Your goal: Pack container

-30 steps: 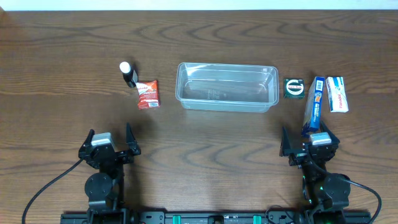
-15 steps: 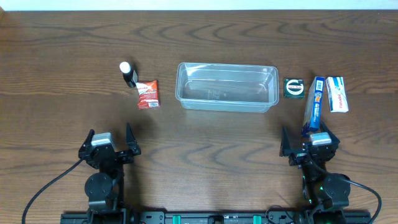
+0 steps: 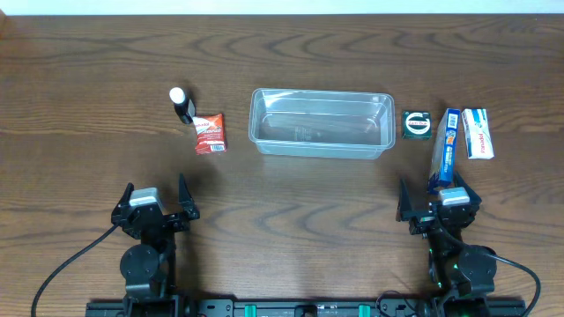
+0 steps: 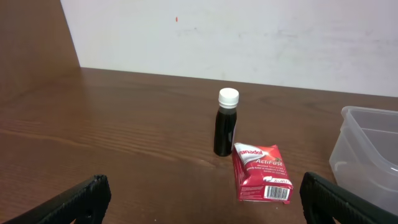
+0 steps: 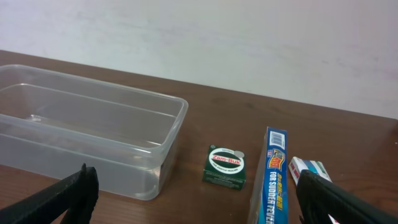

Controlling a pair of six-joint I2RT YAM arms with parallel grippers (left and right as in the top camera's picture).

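Both arms are waiting along the near edge of the table, and by my judgement the packing is not yet begun, since every item is lying outside the tub. The left gripper (image 3: 156, 189) is sitting left of the middle of that edge, its fingers spread wide with nothing between them. The right gripper (image 3: 431, 195) is sitting right of the middle, also spread wide and gripping nothing. The near end of a long blue box (image 3: 447, 148) is reaching almost to its fingertips, though I cannot tell whether they are touching. Farther in, a red packet (image 3: 211, 134) is lying flat on the left side. Just beyond it and touching or nearly touching it, a small dark bottle (image 3: 181, 104) with a white cap is standing upright. On the right side a white box (image 3: 478, 133) is lying just beside the blue box toward the right edge, and a small green box (image 3: 416, 124) is lying between the blue box and the tub. The clear container (image 3: 322, 92) is sitting empty across the middle of the table, its long side facing the arms. It is well apart from both grippers, ahead and to the right of the left one and ahead and to the left of the right one. All five items are waiting to go in.
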